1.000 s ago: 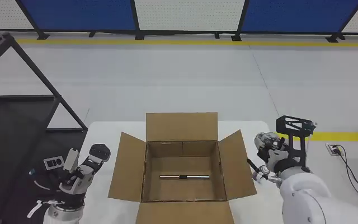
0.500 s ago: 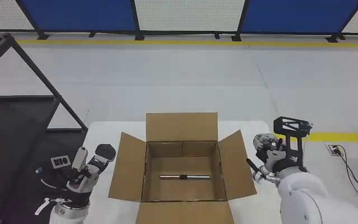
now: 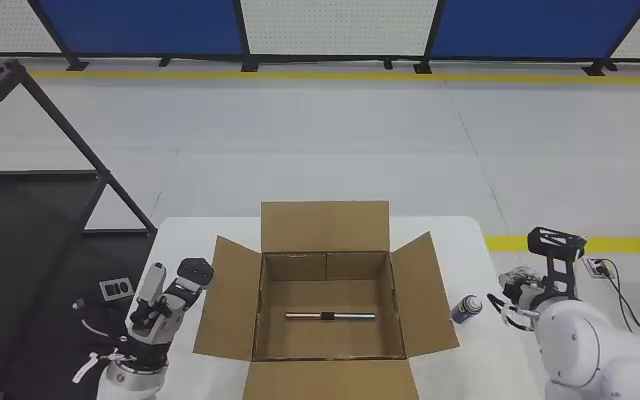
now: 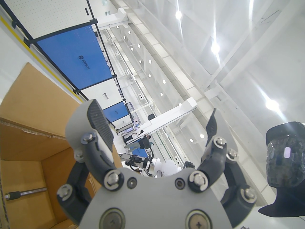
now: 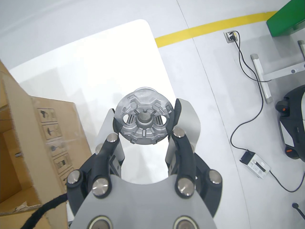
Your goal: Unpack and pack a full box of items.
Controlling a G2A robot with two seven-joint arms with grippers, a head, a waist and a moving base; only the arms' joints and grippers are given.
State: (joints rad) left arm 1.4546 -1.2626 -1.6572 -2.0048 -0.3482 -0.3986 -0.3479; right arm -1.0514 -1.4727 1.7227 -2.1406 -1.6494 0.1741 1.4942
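Observation:
The open cardboard box (image 3: 325, 225) stands mid-table, flaps spread, and a thin metal rod (image 3: 330, 316) lies across its floor. The rod's end (image 4: 26, 193) also shows in the left wrist view. My left gripper (image 4: 155, 117) is open and holds nothing. It points upward beside the box's left flap (image 3: 222, 298), at the table's left edge (image 3: 193, 272). My right gripper (image 5: 144, 125) is shut on a round grey cast-metal hub (image 5: 144, 120). It holds the hub at the table's right edge, with a can standing between it and the right flap (image 3: 425, 295). The hub (image 3: 465, 308) shows at the tip of the right arm (image 3: 520, 290).
The white table (image 3: 180, 235) has strips showing on both sides of the box. A black frame (image 3: 60, 130) stands off its left side. A yellow floor line (image 5: 214, 27), a cable and a power brick (image 5: 256, 164) lie on the floor to the right.
The right arm has swung from beside the right flap toward the table's right edge, carrying the hub. The left gripper has drifted slightly closer to the box.

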